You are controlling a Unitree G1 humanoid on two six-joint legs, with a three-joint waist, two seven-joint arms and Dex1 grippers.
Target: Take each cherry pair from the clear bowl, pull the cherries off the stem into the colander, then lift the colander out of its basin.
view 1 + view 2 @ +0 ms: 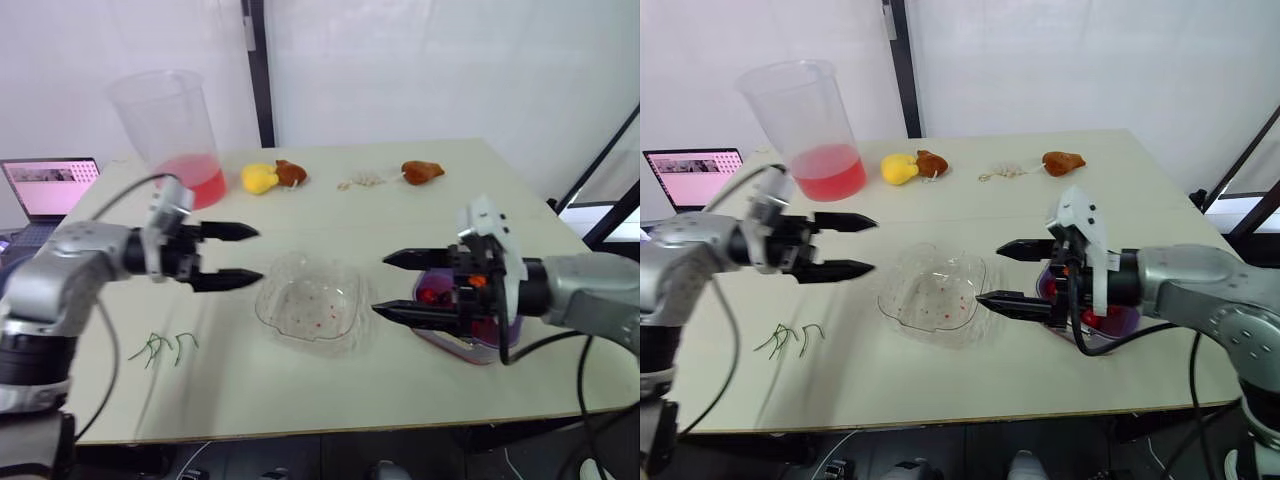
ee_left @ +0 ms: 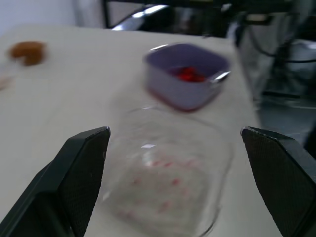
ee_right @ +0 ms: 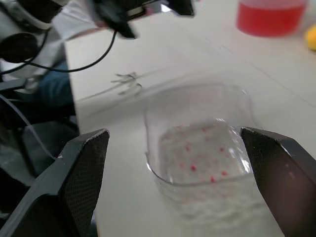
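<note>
Your left gripper (image 1: 258, 253) hovers over the pale surface (image 1: 400, 215) just left of the clear plastic bowl (image 1: 312, 303), its jaws spread wide and holding nothing. Your right gripper (image 1: 380, 286) faces it from the bowl's right side, jaws likewise parted and empty. The bowl sits at the middle of the surface between the two, its bottom speckled with small red flecks. Just right of it, partly behind your right gripper, stands the purple square colander (image 2: 170, 86), with red cherries (image 2: 190, 75) lying inside; the left wrist view shows a red band along its base. A few thin green stems (image 1: 165, 347) lie on the near left part of the surface, well apart from the bowl. At the far left stands a tall clear plastic jug (image 1: 170, 125) with red liquid in its bottom. To its right, along the far side, lie a yellow lump (image 1: 258, 178) touching a brown lump (image 1: 291, 173), a scatter of small pale bits (image 1: 365, 180) and a second brown lump (image 1: 422, 171). An open laptop (image 1: 50, 185) glows beyond the surface's left edge.
</note>
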